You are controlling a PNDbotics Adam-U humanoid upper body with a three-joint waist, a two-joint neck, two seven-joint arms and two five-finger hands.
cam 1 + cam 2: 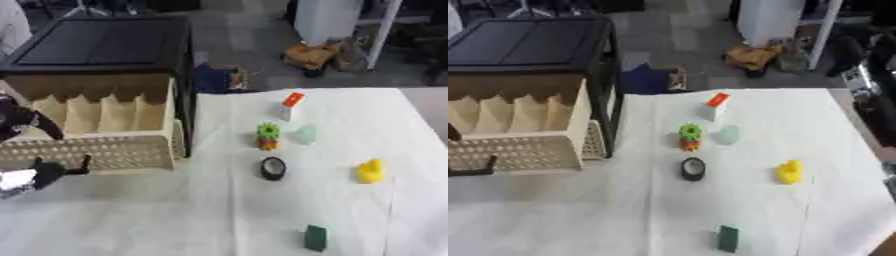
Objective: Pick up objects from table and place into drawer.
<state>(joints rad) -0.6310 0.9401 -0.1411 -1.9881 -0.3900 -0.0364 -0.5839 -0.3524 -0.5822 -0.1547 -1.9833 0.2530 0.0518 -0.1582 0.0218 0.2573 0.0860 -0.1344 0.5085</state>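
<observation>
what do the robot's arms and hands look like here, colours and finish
Only the left hand shows clearly, at the left edge by the pulled-out drawer. It is mostly black, with thin dark fingers and a shiny silver metal section at the wrist, in the lower left corner. Another black part of the same arm sits higher on that edge. No cables or markings can be made out. The right arm is partly in view at the upper right edge, black and silver.

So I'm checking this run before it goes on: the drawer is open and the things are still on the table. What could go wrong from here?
1. The black tape roll lies flat, but a nudge might send it sliding.
2. The green and orange toy and the pale translucent cup sit close together; reaching for one may knock the other.
3. The left hand is at the beige perforated drawer front and could push it.
</observation>
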